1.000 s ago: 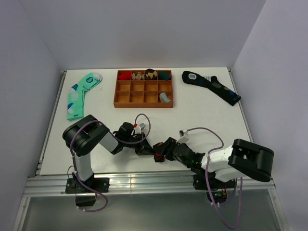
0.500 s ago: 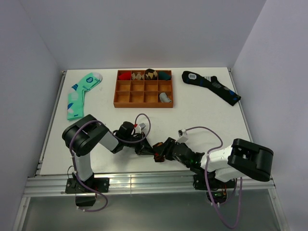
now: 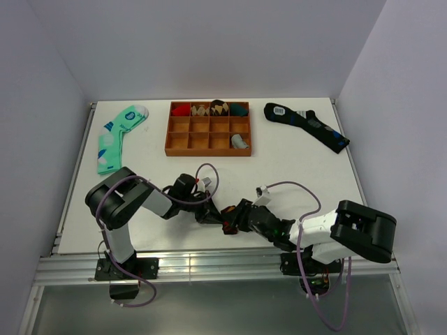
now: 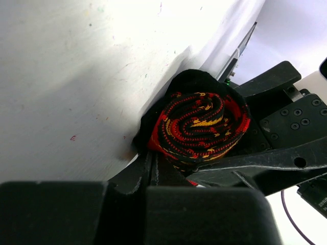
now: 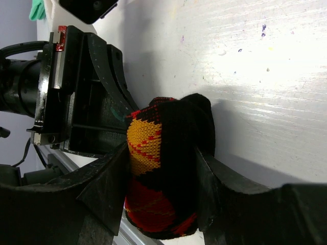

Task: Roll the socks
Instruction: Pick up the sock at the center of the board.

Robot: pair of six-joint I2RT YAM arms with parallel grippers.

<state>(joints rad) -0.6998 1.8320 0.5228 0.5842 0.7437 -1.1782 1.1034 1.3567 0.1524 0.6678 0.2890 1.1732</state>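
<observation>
Top external view: compared with a second ago the left arm [image 3: 129, 199] has swung its elbow a little outward and the right arm [image 3: 353, 234] has nudged forward, so both wrists meet low on the worktop [image 3: 300, 167], near its front edge; the argyle sock [image 3: 228, 225] is a small dark bundle between them, well apart from the wooden tray [image 3: 207, 151], the mint sock [image 3: 115, 136] and the navy sock [image 3: 307, 124]; the right jaws have narrowed over that second, which suggests the rolling is done and the bundle is being secured. Left wrist view: the sock [image 4: 202, 127] shows end-on as a tight red, black and orange spiral lying on the worktop just beyond the left jaws, which are fully closed at its base; whether a fold is pinched between them cannot be told. Right wrist view: the roll [image 5: 161, 168] sits upright between the right fingers [image 5: 104, 186], which press on both flanks, so the right jaws are gripping it; the left arm's wrist stands just behind.
</observation>
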